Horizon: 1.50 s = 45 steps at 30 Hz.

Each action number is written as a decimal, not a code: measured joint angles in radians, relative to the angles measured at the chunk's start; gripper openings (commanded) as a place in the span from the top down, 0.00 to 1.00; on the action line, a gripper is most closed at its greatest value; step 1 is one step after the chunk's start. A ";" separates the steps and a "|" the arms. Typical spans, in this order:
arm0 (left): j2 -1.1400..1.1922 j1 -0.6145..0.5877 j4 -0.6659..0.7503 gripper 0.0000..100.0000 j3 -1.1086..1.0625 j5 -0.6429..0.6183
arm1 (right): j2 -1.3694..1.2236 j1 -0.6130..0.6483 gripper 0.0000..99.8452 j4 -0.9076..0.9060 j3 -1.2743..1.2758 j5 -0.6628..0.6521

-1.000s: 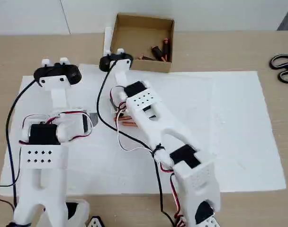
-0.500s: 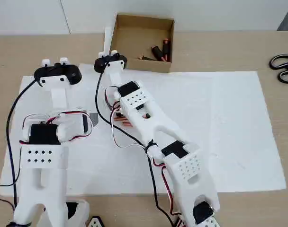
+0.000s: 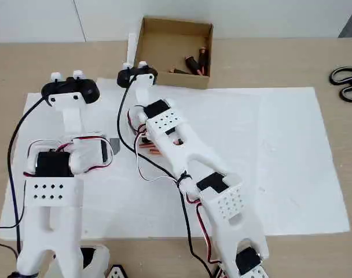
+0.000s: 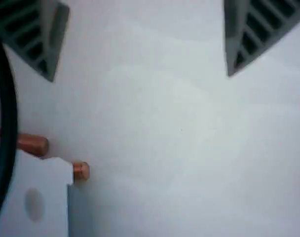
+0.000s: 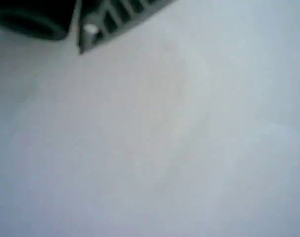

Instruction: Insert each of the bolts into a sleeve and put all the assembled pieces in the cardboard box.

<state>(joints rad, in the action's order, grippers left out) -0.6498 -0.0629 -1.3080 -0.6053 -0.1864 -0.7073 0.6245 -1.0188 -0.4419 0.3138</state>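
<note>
One wooden table (image 3: 25, 58) is covered across its middle by a white sheet (image 3: 280, 162). Two arms are set side by side over the sheet. The left arm (image 3: 51, 197) is folded up near the sheet's left edge, and the right arm (image 3: 187, 150) is stretched slantwise toward the far side. The cardboard box (image 3: 182, 81) stands just beyond the sheet's far edge, with a few dark and orange assembled pieces (image 3: 194, 62) lying in its right-hand part. Scissors (image 3: 347, 81) lie well apart, at the table's right edge.

Copper-coloured pieces (image 3: 148, 146) lie on the sheet between the two arms, largely covered by the right arm's forearm. Whether they are sleeves or bolts cannot be told. Their long axis appears to run roughly side to side across the table, with the near ends turned toward the left arm.

The left gripper (image 4: 140, 69) is held above bare sheet, jaws wide apart and nothing between them. The pieces lie off to its right, beside a black cable (image 4: 2, 123). The right gripper (image 5: 88, 37) is held over bare sheet; whether its jaws are apart or together cannot be told. The left gripper is judged the nearer, so the pieces would be met end-on by a shift to its right.
</note>
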 measured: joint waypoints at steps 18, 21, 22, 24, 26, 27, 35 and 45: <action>0.000 0.000 0.000 0.78 0.000 0.000 | 0.011 0.009 0.84 -0.103 -0.038 0.068; 0.000 0.000 0.000 0.78 0.000 0.002 | 0.011 0.018 0.85 -0.104 -0.038 0.068; 0.000 0.000 0.000 0.78 0.000 0.002 | 0.011 0.020 0.85 -0.104 -0.038 0.068; 0.000 0.000 0.000 0.78 0.000 0.002 | 0.011 0.021 0.85 -0.106 -0.038 0.068; 0.000 0.000 0.000 0.78 0.000 0.002 | 0.002 0.021 0.85 -0.106 -0.038 0.068; 0.000 0.000 0.000 0.78 0.000 0.002 | -0.002 0.021 0.85 -0.104 -0.038 0.068; 0.000 0.000 0.000 0.78 0.000 0.000 | -0.008 0.020 0.94 -0.104 -0.040 0.068; 0.000 0.000 0.000 0.78 0.000 0.000 | -0.008 0.017 0.98 -0.107 -0.040 0.068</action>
<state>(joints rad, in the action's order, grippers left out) -0.6498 -0.0629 -1.3080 -0.6053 -0.1864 -0.7150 0.6414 -1.1262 -0.4818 0.3813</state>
